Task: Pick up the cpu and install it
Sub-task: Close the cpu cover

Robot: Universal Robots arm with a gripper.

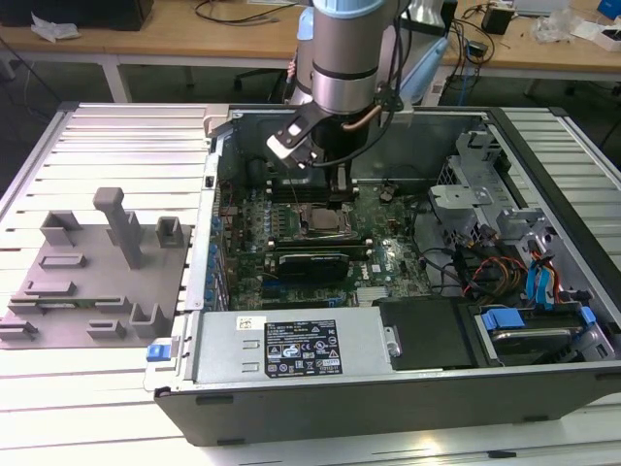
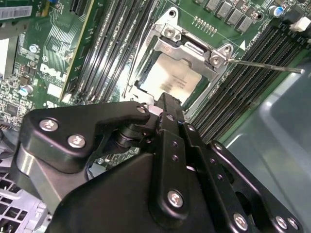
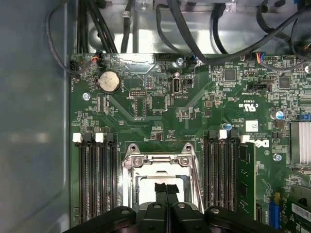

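Note:
The cpu [image 2: 171, 76], a pale silvery square, lies flat inside the metal-framed socket [image 2: 214, 54] of the green board. The exterior view shows the cpu [image 1: 324, 222] in the middle of the open computer case, directly under the arm. My gripper [image 2: 168, 101] hangs just above the cpu's near edge with its two black fingers pressed together and nothing between them. In the first wrist view the gripper [image 3: 166, 187] covers the middle of the socket window, and pale strips of the cpu [image 3: 146, 181] show beside it.
Memory slots [image 3: 97, 179] flank the socket on both sides. A thin metal lever [image 2: 265, 66] sticks out from the socket frame. The grey tray [image 1: 97, 272] with upright blocks sits on the exterior view's left, outside the case. Drive bays and cables [image 1: 505, 252] fill the case's right.

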